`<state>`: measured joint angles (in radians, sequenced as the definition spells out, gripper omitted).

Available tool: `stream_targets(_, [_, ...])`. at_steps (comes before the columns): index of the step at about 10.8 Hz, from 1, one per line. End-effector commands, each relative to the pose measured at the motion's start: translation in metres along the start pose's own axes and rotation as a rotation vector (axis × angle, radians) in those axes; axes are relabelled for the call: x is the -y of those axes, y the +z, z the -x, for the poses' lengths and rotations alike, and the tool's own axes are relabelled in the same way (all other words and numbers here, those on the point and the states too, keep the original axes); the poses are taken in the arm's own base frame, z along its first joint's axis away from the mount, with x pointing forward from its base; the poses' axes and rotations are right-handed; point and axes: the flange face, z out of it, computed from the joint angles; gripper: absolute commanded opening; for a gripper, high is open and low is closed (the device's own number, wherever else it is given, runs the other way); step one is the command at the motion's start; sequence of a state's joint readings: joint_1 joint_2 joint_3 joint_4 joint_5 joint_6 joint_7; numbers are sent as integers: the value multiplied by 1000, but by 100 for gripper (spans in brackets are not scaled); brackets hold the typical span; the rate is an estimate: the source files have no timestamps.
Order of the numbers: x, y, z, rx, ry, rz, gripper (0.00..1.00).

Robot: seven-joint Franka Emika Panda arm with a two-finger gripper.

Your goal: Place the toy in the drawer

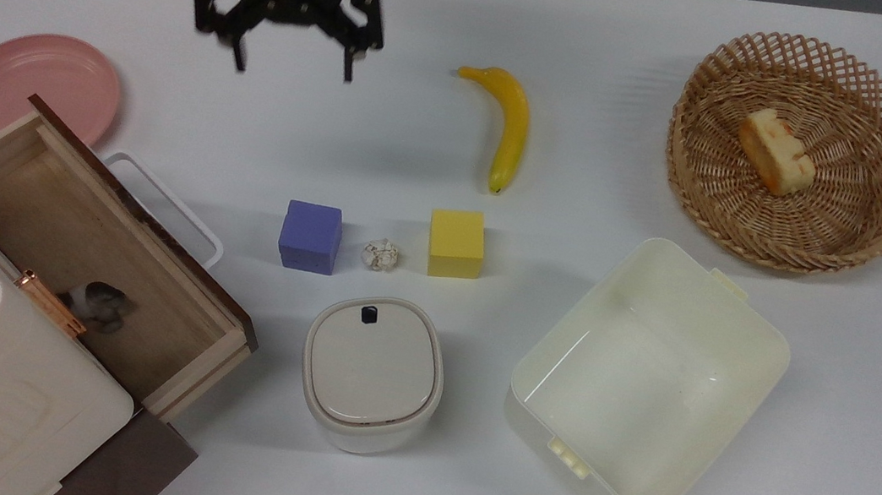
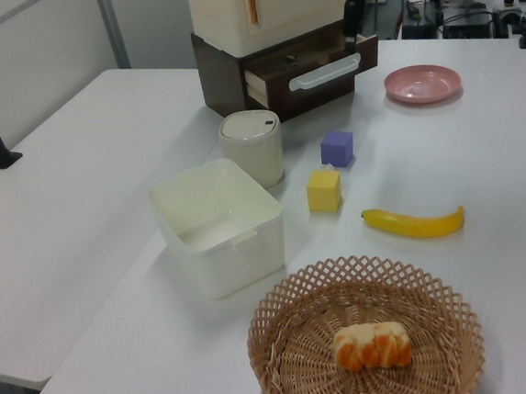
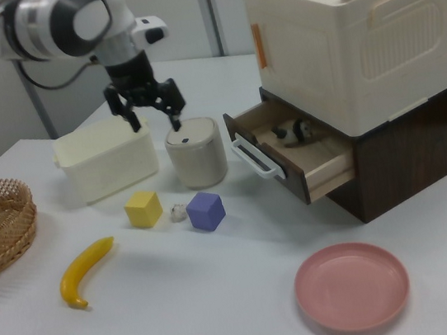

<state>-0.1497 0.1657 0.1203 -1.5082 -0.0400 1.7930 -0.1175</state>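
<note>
The toy (image 1: 97,304), a tiny black-and-white panda, lies inside the open drawer (image 1: 44,217) near its back, next to the cabinet face. In the right view the toy (image 3: 293,131) rests on the floor of the drawer (image 3: 323,166), which is pulled out with its white loop handle (image 3: 251,159) in front. My gripper (image 1: 294,68) hangs open and empty above bare table near the top view's upper middle, well away from the drawer. The right view shows the gripper (image 3: 155,125) high over the table.
A pink plate (image 1: 32,87) lies beside the drawer. A purple cube (image 1: 310,236), a wrinkled ball (image 1: 379,255) and a yellow cube (image 1: 456,243) form a row mid-table. Around them are a banana (image 1: 508,124), a lidded pot (image 1: 372,370), a cream tub (image 1: 777,347) and a wicker basket (image 1: 748,245) holding bread.
</note>
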Motion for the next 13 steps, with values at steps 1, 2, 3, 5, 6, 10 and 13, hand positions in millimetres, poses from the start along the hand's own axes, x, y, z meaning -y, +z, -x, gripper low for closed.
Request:
stream_targets(1, [12,-25,40,97,168,-33,100])
stream_targets(2, [6,-33,48,114,175,-30,100])
stream_targets(3, [13,-38,55,125,164,-28,100])
stream_targets(5, [17,-42,65,123,159,-23,100])
stream_targets(6, [16,-44,65,115,162,-23,100])
stream_targets(10, [14,-44,67,115,174,-22,100])
stream_targets(13, [12,-44,67,117,176,-22,100])
